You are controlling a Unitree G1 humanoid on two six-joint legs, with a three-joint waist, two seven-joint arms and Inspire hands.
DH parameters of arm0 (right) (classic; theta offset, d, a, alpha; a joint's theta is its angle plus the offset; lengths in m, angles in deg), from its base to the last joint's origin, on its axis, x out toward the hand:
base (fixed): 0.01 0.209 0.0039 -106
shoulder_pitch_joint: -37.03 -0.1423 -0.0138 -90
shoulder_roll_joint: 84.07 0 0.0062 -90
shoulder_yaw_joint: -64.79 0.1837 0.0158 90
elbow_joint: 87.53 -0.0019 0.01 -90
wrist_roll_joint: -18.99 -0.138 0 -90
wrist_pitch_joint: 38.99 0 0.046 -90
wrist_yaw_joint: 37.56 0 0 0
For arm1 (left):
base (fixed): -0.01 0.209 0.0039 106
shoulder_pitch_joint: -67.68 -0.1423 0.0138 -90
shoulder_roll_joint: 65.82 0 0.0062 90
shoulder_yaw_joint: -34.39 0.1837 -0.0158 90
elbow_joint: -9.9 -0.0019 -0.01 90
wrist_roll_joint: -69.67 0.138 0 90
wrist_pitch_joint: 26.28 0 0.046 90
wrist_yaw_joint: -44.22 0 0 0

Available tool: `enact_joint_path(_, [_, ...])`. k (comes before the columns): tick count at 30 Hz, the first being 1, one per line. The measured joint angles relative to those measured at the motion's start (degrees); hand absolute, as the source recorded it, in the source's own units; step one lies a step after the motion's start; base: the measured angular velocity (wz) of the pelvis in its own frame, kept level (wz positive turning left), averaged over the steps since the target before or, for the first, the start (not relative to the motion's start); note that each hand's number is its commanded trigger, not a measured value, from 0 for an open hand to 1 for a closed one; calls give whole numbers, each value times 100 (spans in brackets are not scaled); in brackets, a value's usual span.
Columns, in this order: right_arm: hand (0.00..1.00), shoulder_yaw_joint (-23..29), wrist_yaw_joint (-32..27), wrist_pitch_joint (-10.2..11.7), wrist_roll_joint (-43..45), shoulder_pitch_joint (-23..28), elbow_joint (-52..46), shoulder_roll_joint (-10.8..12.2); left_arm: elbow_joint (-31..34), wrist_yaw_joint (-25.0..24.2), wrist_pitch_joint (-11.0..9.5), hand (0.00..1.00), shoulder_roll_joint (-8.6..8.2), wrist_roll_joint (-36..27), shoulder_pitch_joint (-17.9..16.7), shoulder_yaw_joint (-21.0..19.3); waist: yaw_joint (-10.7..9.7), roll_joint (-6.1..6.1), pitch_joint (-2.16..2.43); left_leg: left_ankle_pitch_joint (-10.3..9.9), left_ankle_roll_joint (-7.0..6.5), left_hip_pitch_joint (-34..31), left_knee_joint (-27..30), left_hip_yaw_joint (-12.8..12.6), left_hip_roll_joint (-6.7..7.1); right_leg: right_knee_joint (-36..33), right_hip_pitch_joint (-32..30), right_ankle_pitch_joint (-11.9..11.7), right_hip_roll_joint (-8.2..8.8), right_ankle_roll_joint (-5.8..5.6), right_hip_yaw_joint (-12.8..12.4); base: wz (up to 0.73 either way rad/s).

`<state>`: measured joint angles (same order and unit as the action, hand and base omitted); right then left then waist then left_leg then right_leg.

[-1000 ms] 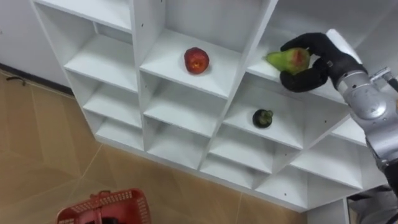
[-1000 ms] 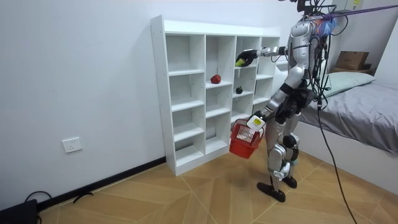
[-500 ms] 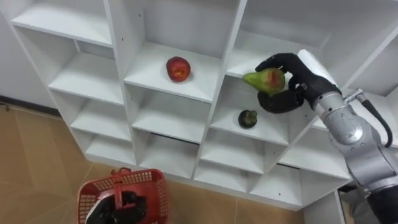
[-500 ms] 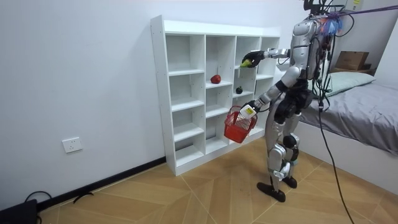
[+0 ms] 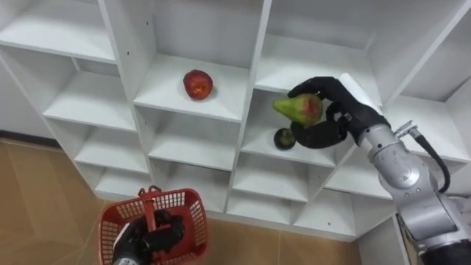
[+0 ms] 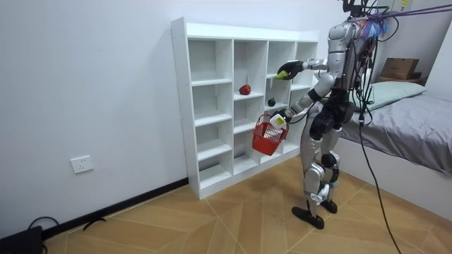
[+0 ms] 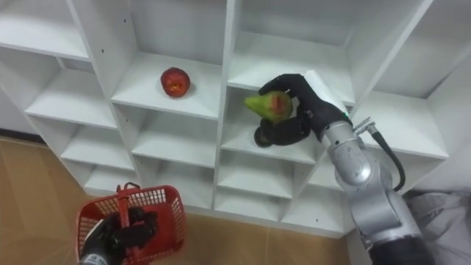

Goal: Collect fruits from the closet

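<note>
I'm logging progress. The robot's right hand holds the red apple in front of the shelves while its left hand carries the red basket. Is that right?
Not quite. The right hand holds the green pear, not the apple; the apple lies on a shelf to the left, as the left eye view shows. The left hand does carry the red basket.

The humanoid's body is silver-grey metal with darker joints at hips and knees. A tangle of blue and purple wiring sits by its head, and a dark cable hangs behind. The right hand (image 5: 340, 110) is black with a small white tag at its back, on a rounded silver forearm with a black cable looped by the wrist. The left hand (image 5: 163, 234) is black too.
</note>
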<state>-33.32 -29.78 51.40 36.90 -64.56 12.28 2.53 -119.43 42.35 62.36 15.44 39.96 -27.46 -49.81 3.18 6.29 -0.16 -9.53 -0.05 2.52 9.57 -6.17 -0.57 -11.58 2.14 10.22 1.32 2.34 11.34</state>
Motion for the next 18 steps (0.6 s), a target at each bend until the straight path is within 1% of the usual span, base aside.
enact_joint_path(3, [100, 31, 65, -111, 11, 77, -126, 82, 6, -19, 0, 100, -5, -19, 52, 1, 5, 4, 0, 0, 0, 0, -3, -9, 3, 1, -11, -2, -1, -9, -19, -1])
enact_joint_path(7, [100, 30, 220, -138, 42, 264, -455, 121, 188, -19, 0, 100, 0, 2, 58, 7, 23, 0, -3, -2, -2, -2, -7, -5, 2, 6, -11, 0, -6, -12, -18, 0])
enact_joint_path(10, [100, 23, 356, -154, 59, 507, -692, 144, 342, -33, -11, 100, 1, 0, 62, 11, 72, -15, -5, -2, -2, 3, -7, -4, 1, 7, -2, 0, -17, -11, -41, -1])
enact_joint_path(13, [100, 22, 501, -194, 109, 721, -726, 187, 342, -34, -7, 100, -13, 4, 58, 17, 128, -58, -30, -2, -2, -4, -7, -7, -2, 5, -21, 0, -22, -11, -60, -3])
enact_joint_path(15, [100, 17, 569, -299, 187, 793, -726, 195, 344, -34, -1, 100, -33, -1, 59, 16, 168, -90, -51, -6, -4, -11, -8, -7, -8, 4, -34, 2, -32, -10, -75, 0])
enact_joint_path(17, [100, -23, 626, -378, 196, 854, -725, 195, 441, -20, 19, 100, -90, 0, 55, 25, 193, -108, -47, -7, -6, -112, 6, -6, -15, -25, -143, -1, -34, -4, -79, 0])
enact_joint_path(18, [100, -114, 634, -414, 215, 855, -719, 192, 568, 10, 19, 100, -81, -2, 42, 119, 198, -109, -46, -5, -6, -178, 18, 2, -20, -36, -200, -8, -37, 3, -78, 0])
